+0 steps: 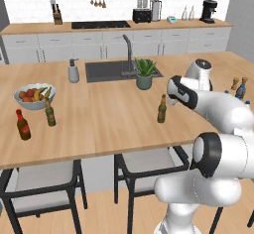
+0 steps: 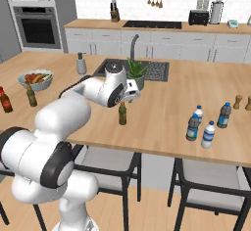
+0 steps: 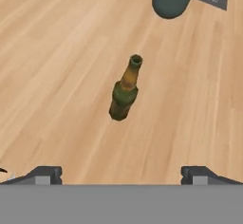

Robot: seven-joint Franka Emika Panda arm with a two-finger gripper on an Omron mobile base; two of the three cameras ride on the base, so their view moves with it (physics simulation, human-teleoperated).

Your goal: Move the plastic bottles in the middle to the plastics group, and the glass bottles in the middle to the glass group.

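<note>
Olive-brown glass bottle point(image 3: 125, 91) stands upright mid-counter: likely rigid, slick, top-heavy, breakable. Gripper point(image 3: 121, 175) hovers above, jaws wide, holding nothing; grasp the body, not the neck

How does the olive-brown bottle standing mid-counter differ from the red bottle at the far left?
The slim olive-brown long-necked glass bottle is narrow and green-brown; the squat red bottle with a red cap is wider and dark red-brown. The olive-brown one stands alone in the middle of the wooden counter, near the open claw; the red one stands near another olive-brown bottle and the fruit bowl. Both stand upright.
</note>
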